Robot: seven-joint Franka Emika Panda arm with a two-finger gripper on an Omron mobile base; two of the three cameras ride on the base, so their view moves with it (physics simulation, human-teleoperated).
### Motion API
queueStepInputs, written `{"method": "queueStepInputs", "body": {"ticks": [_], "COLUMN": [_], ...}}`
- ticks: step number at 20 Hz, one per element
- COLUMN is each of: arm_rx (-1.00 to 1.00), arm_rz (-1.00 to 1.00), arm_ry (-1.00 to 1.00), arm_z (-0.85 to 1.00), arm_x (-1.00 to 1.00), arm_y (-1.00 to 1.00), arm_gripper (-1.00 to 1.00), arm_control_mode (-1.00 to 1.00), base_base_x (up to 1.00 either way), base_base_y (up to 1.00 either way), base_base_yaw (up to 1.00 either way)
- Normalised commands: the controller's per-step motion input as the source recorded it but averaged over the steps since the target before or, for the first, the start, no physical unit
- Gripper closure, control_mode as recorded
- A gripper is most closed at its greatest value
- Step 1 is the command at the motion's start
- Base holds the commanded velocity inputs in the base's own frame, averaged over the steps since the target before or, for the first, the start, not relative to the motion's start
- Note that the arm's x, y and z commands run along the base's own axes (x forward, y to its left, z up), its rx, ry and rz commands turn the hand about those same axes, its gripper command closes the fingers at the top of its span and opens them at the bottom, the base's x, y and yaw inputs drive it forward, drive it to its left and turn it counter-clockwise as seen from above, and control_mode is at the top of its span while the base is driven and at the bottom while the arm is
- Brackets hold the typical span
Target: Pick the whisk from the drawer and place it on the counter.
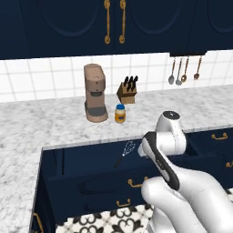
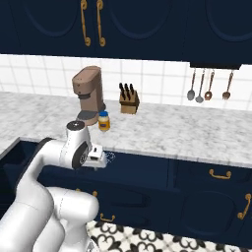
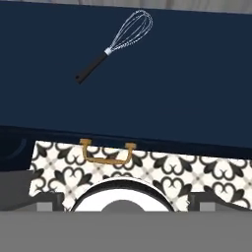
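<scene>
One whisk (image 3: 114, 45) ahead of gripper, apart.

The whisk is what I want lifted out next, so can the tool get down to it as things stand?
Probably yes: the drawer is pulled open, and the whisk lies alone on its bare floor with nothing over or beside it.

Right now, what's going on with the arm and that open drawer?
The drawer is pulled wide open and the whisk lies flat on its floor, wire head toward the counter, untouched. The white arm is bent over the drawer, its hand camera looking straight down at the whisk from above. The claw is open. A coffee machine, a jar and a knife block stand on the counter behind. Nothing has been picked up yet.
</scene>
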Motion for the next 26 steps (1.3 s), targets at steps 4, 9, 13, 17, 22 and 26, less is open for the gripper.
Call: {"method": "queueStepInputs", "body": {"ticks": [4,9,13,17,22,26], "arm_rx": [0.00,0.00,0.00,0.00,0.00,0.00], "arm_rz": [0.02,0.00,0.00,0.00,0.00,0.00], "arm_ry": [0.00,0.00,0.00,0.00,0.00,0.00], "arm_z": [-0.51,-0.52,-0.69,-0.69,-0.62,-0.41], "arm_x": [0.41,0.34,0.26,0.13,0.09,0.14], "arm_y": [0.00,0.02,0.03,0.02,0.00,0.04], "arm_gripper": [-1.00,-1.00,-1.00,-1.00,-1.00,-1.00], "arm_control_mode": [-1.00,-1.00,-1.00,-1.00,-1.00,-1.00], "base_base_x": [0.00,0.00,0.00,0.00,0.00,0.00], "base_base_y": [0.00,0.00,0.00,0.00,0.00,0.00], "base_base_yaw": [0.00,0.00,0.00,0.00,0.00,0.00]}}
